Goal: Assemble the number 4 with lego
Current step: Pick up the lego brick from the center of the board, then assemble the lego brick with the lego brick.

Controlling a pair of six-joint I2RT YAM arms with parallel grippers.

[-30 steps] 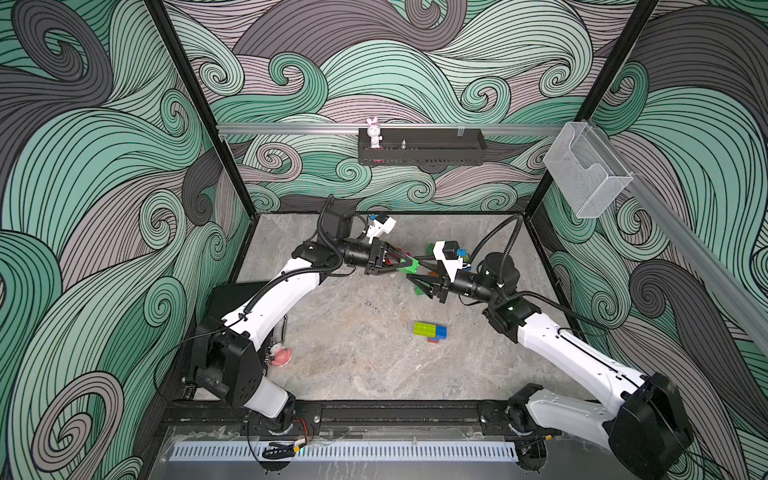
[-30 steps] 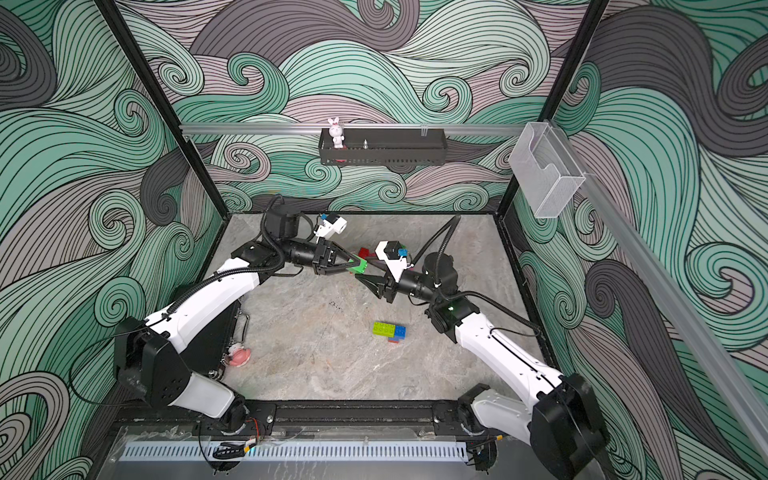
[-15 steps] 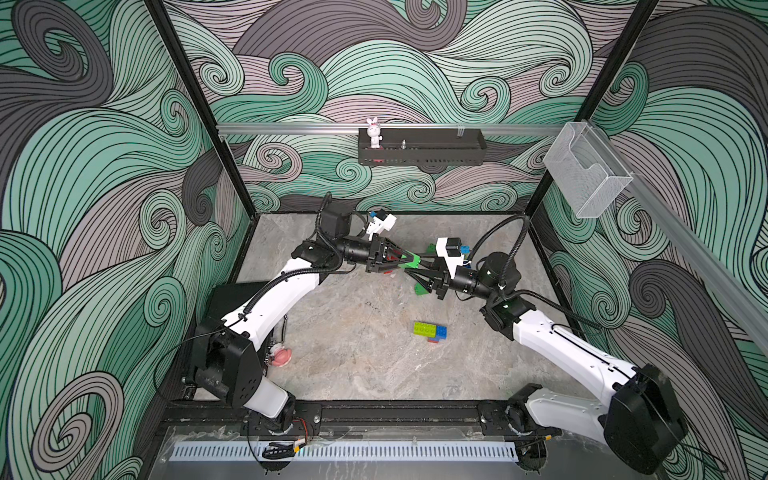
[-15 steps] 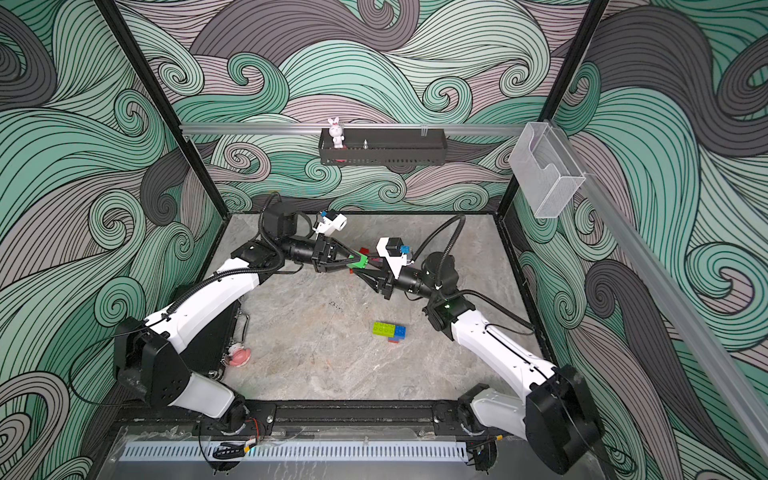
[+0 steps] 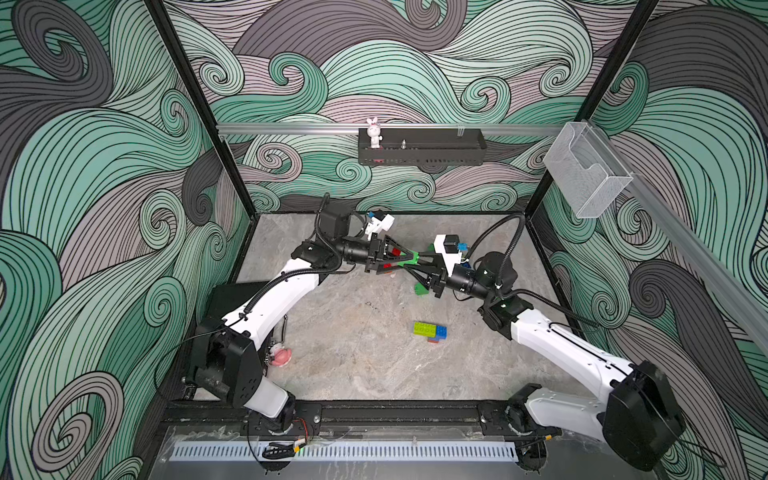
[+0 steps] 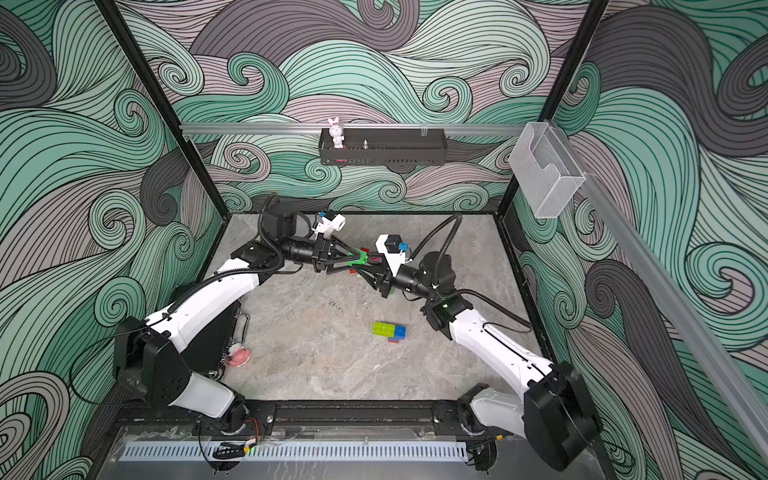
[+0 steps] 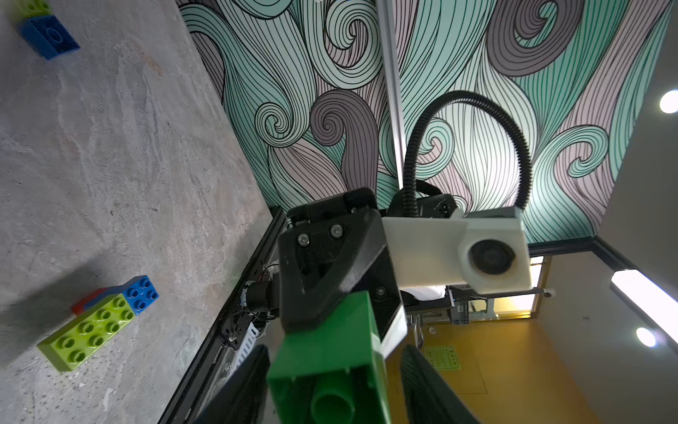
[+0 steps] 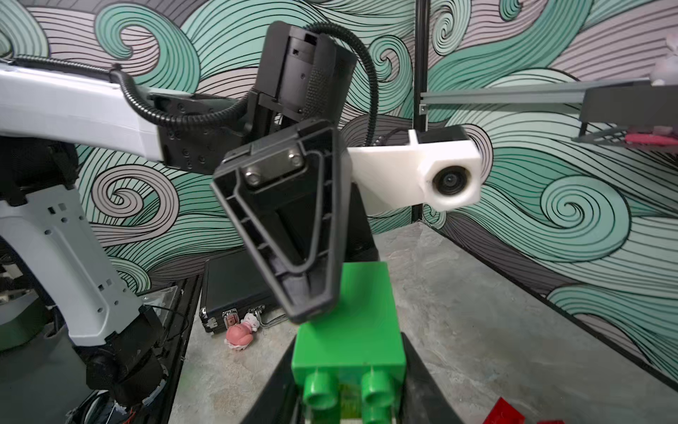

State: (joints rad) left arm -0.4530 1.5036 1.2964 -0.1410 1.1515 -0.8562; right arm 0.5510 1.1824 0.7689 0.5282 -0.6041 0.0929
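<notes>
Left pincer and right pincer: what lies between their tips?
A green brick spans the gap, seen in both top views: gripped by the right pincer, with the left pincer open around its other end.

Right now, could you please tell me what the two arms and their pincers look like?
The left arm and right arm have white shells with black joints and bases. A black ribbed cable runs along each. The left pincer and right pincer have black triangular fingers, with a white camera housing beside each.
</notes>
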